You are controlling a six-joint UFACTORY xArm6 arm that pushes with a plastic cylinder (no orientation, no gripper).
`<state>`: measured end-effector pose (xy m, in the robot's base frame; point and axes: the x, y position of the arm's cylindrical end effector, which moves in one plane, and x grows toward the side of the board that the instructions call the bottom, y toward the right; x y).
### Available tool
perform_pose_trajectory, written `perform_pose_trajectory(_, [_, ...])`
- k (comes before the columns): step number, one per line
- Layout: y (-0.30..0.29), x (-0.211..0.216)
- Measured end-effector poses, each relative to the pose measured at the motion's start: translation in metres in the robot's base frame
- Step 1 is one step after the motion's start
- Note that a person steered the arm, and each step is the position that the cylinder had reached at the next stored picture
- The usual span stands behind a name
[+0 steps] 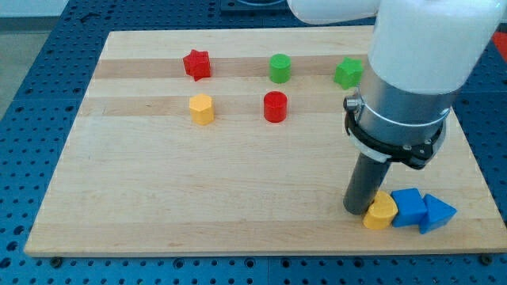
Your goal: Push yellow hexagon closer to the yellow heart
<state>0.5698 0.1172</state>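
Note:
The yellow hexagon [201, 108] sits at the board's upper left, below the red star [196, 64]. The yellow heart [380, 212] lies near the board's bottom right edge, against a blue cube [408, 207]. My tip [355, 210] rests on the board just left of the yellow heart, touching or nearly touching it. The tip is far to the right of and below the yellow hexagon.
A red cylinder [275, 106] stands right of the hexagon. A green cylinder [279, 68] and a green star [347, 73] sit along the top. A blue triangle [437, 214] lies right of the blue cube. The arm's white body [428, 47] covers the board's upper right.

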Motion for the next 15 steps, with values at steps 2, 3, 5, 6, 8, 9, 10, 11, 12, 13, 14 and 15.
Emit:
perform_pose_trajectory(2, [-0.015,0.000])
perform_pose_trajectory(3, [-0.090,-0.010])
perform_pose_trajectory(5, [-0.229,-0.115])
perform_pose_trajectory(6, [-0.260,-0.160])
perform_pose_trajectory(8, [-0.231,-0.197])
perform_pose_trajectory(9, [-0.223,-0.188])
perform_pose_trajectory(10, [-0.223,-0.162])
perform_pose_trajectory(11, [-0.212,-0.129])
perform_pose_trajectory(12, [-0.197,-0.098])
perform_pose_trajectory(13, [-0.179,-0.077])
perform_pose_trajectory(14, [-0.151,-0.061])
perform_pose_trajectory(15, [-0.127,-0.046])
